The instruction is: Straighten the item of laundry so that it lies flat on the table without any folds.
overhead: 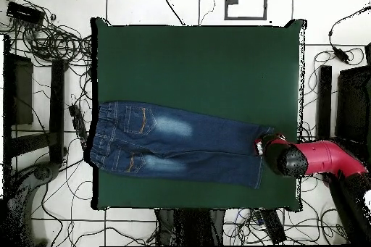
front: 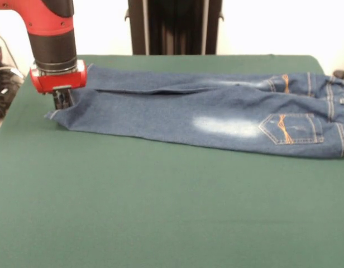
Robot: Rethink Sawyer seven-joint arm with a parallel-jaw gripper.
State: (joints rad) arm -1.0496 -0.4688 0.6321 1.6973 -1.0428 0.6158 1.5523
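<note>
Blue denim on the jeans (front: 205, 114), and there's orange stitching crossing the back pocket (front: 290, 128) in a fan of lines. A faded whitish patch (front: 225, 127) sits on the leg. The tabletop (front: 161, 206) is dark green all over. The arm (front: 52, 33) is red with a black band, and its end effector (front: 61, 99) is red with dark fingers.

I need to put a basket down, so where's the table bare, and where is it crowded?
The table is bare across the wide strip between the jeans and the camera-side edge in the front view. A narrower bare strip lies behind the jeans, toward the pedestal. It is crowded at the leg hems, where the gripper sits.
</note>
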